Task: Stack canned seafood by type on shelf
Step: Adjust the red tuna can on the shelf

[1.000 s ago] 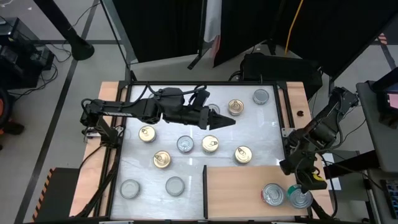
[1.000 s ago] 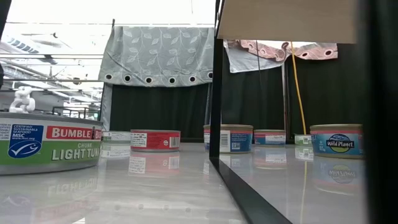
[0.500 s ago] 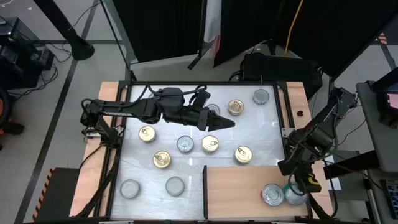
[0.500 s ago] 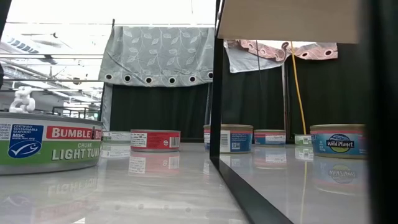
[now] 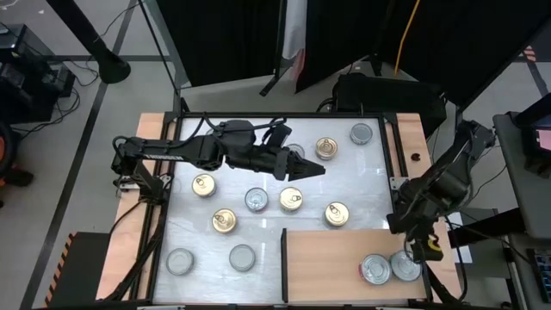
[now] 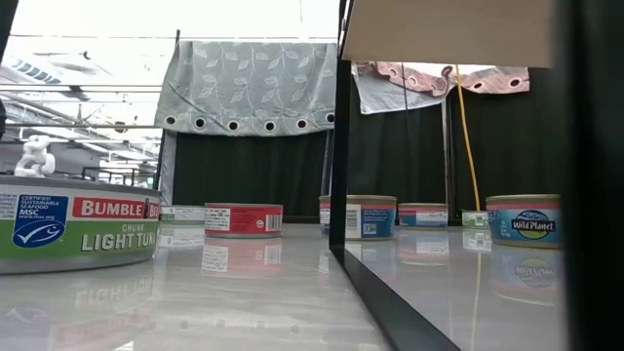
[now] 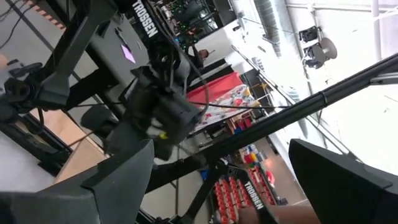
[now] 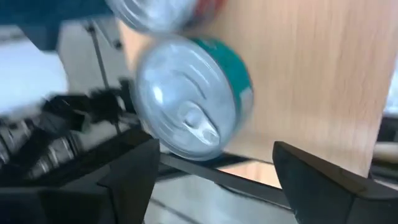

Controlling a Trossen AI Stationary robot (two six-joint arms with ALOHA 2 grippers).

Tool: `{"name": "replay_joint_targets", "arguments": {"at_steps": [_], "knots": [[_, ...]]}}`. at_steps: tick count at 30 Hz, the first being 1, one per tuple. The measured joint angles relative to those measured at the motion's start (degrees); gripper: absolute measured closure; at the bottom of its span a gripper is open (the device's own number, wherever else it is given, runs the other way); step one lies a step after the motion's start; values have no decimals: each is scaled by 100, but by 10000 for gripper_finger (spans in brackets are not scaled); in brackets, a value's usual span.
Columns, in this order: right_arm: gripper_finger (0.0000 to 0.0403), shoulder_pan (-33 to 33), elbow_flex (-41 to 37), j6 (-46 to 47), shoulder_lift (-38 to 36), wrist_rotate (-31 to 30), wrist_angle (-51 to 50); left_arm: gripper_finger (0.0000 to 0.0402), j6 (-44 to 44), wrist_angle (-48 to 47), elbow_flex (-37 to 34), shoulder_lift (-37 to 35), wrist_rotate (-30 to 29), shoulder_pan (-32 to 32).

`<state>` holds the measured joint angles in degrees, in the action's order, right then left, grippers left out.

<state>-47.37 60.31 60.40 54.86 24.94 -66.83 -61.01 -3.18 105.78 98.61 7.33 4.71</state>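
Shelf point(image 5: 331, 258) at the table's five o'clock bears two silver tins point(image 5: 376, 269) — right gripper point(image 5: 419, 245) beside them gapes, empty — roughly nine cans point(image 5: 291, 200) remain scattered on the tabletop, left gripper point(image 5: 310, 168) spread, idle.

— Two dark arms, matte black throughout, jointed in thick rounded segments. On the left arm point(image 5: 185, 151), loose black cables looped over the upper housing.

— Left gripper point(image 5: 312, 169): tapering to a pointed black wedge seen from above. Broad, flat, angular black fingers point(image 7: 118, 180) in the wrist view.

— And the right arm point(image 5: 448, 176)?

— Same black finish, chunky links, cabling along its side. A yellow-and-black patch beside the right gripper point(image 5: 419, 244). Fingers point(image 8: 124, 171) again wide, slab-like, sharp-edged, plain black.

— Markings?

— White "TROSSEN" lettering on a black frame member in the left wrist view; that far arm point(image 7: 158, 112) blocky, with a small yellow spot and thin wires trailing.
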Motion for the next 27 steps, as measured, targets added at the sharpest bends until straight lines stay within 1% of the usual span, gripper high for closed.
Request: {"name": "replay_joint_targets", "arguments": {"at_steps": [3,5,8,11,13,17,20,22,27], "knots": [[105,0,387,401,-34,-488,91,30,213,4,0,0,-2,1],[115,0,582,618,-8,-832,401,30,388,4,0,0,-1,2],[138,1,609,859,278,-1198,820,30,611,4,0,0,-2,-9],[173,0,598,768,847,-1264,1361,30,741,4,0,0,-4,-65],[200,0,584,706,1181,-1279,1413,30,767,4,0,0,-4,-115],[261,0,592,736,1604,-1291,1502,30,965,-39,0,-1,50,-186],[303,0,590,791,1705,-1299,1486,30,1045,-185,0,-2,255,-237],[327,0,592,809,1762,-1311,1464,30,1047,-390,0,-7,278,-256],[372,0,606,826,1874,-1420,1438,30,1060,-690,0,-7,292,-273]]}}
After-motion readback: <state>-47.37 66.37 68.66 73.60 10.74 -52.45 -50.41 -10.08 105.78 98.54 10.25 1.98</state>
